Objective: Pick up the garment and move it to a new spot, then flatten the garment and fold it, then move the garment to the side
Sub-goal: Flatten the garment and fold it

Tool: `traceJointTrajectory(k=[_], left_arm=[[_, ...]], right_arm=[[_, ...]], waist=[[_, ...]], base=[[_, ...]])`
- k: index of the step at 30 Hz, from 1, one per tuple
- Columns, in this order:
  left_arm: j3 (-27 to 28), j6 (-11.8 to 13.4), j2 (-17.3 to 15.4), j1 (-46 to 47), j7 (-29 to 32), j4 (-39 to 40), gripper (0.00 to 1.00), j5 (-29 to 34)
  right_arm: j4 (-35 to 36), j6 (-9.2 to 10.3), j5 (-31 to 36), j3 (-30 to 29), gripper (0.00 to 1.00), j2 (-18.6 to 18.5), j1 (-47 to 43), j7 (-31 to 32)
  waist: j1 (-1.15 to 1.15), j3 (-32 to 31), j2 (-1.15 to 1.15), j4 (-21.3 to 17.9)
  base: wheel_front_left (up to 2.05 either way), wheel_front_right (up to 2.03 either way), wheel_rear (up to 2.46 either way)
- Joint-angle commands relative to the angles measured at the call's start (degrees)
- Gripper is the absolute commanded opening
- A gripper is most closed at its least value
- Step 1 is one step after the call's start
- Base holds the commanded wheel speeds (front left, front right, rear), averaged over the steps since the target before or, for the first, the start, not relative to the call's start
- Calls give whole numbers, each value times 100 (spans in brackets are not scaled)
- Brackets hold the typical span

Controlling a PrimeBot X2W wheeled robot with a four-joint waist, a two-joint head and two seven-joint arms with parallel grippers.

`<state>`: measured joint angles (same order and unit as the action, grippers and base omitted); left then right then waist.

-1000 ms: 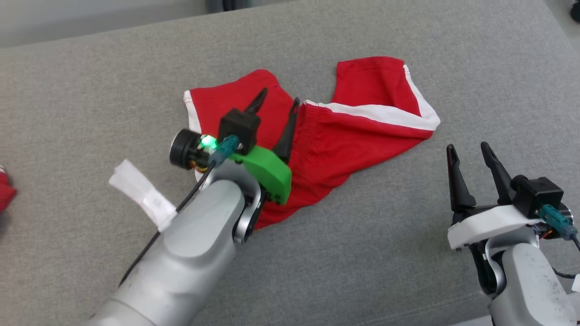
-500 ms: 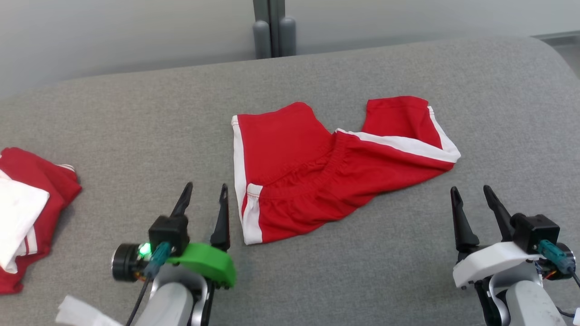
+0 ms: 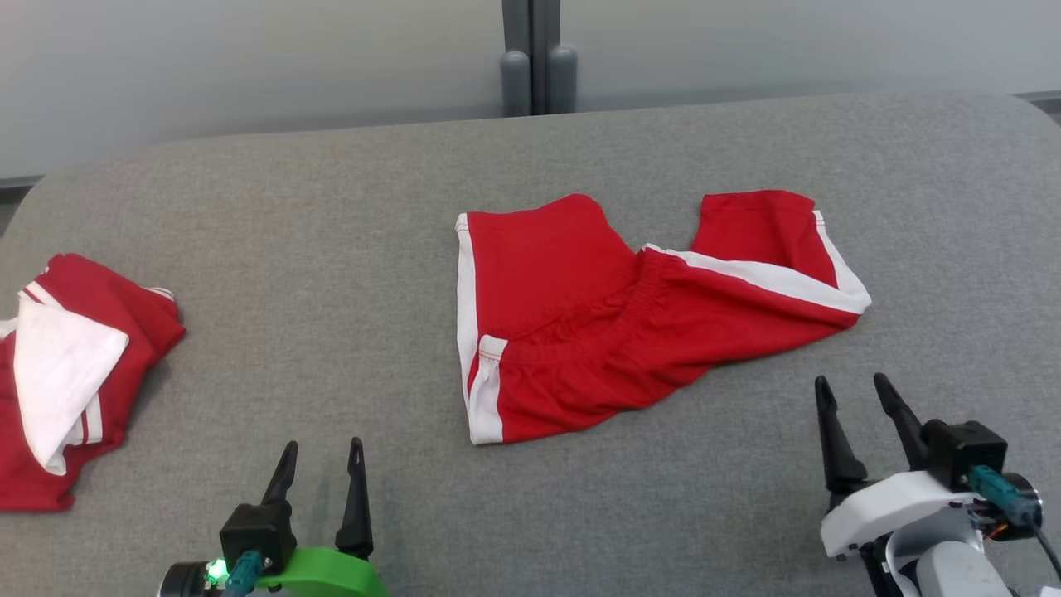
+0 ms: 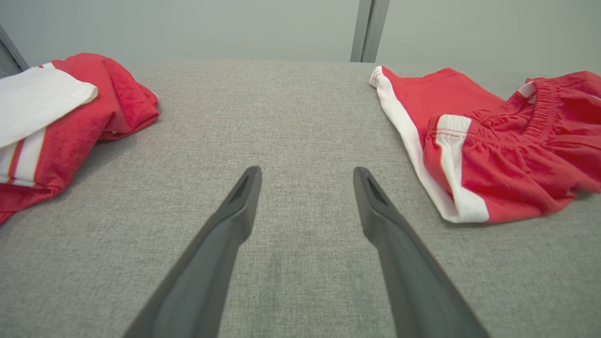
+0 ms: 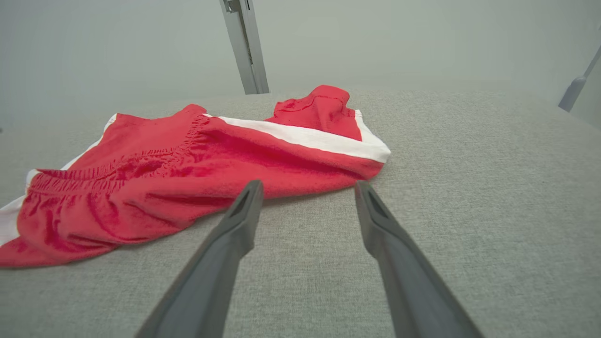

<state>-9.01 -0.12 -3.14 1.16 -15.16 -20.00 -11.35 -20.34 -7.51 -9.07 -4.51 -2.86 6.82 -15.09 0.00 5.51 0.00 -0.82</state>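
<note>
The garment (image 3: 630,319), red shorts with white side stripes, lies rumpled and partly folded over itself in the middle of the grey padded surface (image 3: 331,249). The left wrist view has the garment (image 4: 493,141) at its right, the right wrist view has the garment (image 5: 188,178) ahead and to the left. My left gripper (image 3: 323,452) stands open at the lower left, apart from the cloth, nothing between its fingers. My right gripper (image 3: 854,385) is open at the lower right, just short of the garment's near edge, also empty.
A second red and white garment (image 3: 66,373) lies bunched at the far left edge of the surface, also seen as a heap (image 4: 61,122) in the left wrist view. A grey post (image 3: 537,58) rises behind the surface against a pale wall.
My left gripper has moved off the garment, still open, and drawn back to the lower left. The head camera has tilted up, bringing the left heap and the wall into view.
</note>
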Motion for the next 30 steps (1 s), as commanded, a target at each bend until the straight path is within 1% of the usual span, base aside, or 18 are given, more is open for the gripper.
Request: traceJointTrajectory(k=[1, 3, 5, 7, 10, 16, 20, 24, 27, 28, 30], left_arm=[[54, -47, -2, 15, 3, 18, 100, 41], [55, -91, 13, 133, 3, 11, 100, 56], [-28, -115, 19, 238, 2, 31, 100, -59], [-139, -106, 15, 324, 2, 36, 100, -137], [-270, -70, 14, 429, 2, 13, 100, -234], [-461, 2, 15, 500, 2, -41, 100, -423], [-536, 16, 17, 543, 2, -69, 100, -464], [-630, 23, 17, 541, 1, -80, 100, -525], [-663, 62, 16, 507, 2, -74, 100, -552], [-668, 64, 17, 483, 1, -69, 100, -554], [-664, 71, 17, 432, 1, -74, 100, -557]], right_arm=[[20, 4, 18, 152, 100, -12, 69, -12], [-36, 4, 56, 497, 100, -8, 209, -12], [-150, 4, 48, 893, 100, -19, 400, -11], [-274, 5, -8, 1332, 100, -160, 707, -12], [-575, 5, -233, 2152, 100, -328, 1283, -12], [-1271, 6, -1043, 3873, 100, -722, 2542, 222], [-1657, 6, -1584, 4657, 100, -891, 3129, 370], [-1960, 6, -2143, 5299, 100, -996, 3437, 518], [-2098, 6, -2502, 5650, 100, -1049, 3506, 481], [-2133, 6, -2615, 5762, 76, -1069, 3516, 453], [-2210, 6, -2751, 5945, 0, -1143, 3549, 370]], waist=[[0, 83, 0, 104], [0, 154, 0, 208], [0, 233, 0, 331], [0, 328, 0, 478], [0, 447, 0, 707], [0, 649, 0, 1111], [0, 726, 0, 1351], [0, 755, 0, 1509], [0, 736, 0, 1556], [0, 723, 0, 1561], [0, 686, 0, 1550]], base=[[0, 0, 0], [0, 0, 0], [0, 0, 0], [0, 0, 0], [0, 0, 0], [0, 0, 0], [0, 0, 0], [0, 0, 0], [0, 0, 0], [0, 0, 0], [0, 0, 0]])
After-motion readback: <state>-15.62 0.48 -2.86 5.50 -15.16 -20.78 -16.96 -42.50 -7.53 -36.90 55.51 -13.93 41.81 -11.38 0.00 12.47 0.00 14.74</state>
